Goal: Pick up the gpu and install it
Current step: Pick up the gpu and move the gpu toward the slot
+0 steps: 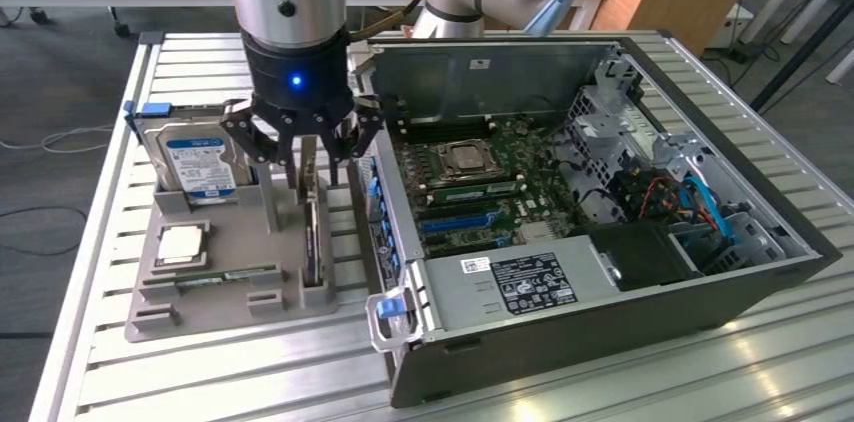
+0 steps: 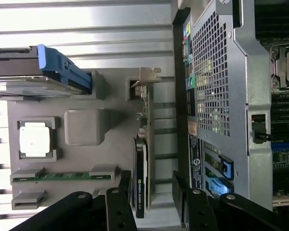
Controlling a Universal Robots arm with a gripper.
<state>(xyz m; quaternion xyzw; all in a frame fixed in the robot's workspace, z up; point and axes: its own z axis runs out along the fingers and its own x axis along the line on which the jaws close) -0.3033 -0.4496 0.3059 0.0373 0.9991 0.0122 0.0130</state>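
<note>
Exterior view: the gripper [image 1: 314,162] hangs low over the grey holder [image 1: 200,314] on the slatted table [image 1: 94,272], just beside the open case [image 1: 574,337]. Its jaws stand wide and hold nothing. The gpu [image 1: 315,242] stands on edge in its slot of the holder, directly below the fingertips, between the hard drive [image 1: 198,164] and the case wall. A processor and memory are already installed on the motherboard [image 1: 481,182].

Wrist view: the gpu [image 2: 143,144] runs lengthwise between the two fingers [image 2: 125,185], one on each face, with the gripper [image 2: 151,188] centred over its near end. I cannot tell whether the finger on the cooler side already touches it; a gap shows on the board side.

The step in hand looks like the pick-up, at the point of grasp. As I judge it, a sound grip calls for the jaws to meet the card's flat faces squarely.
</note>
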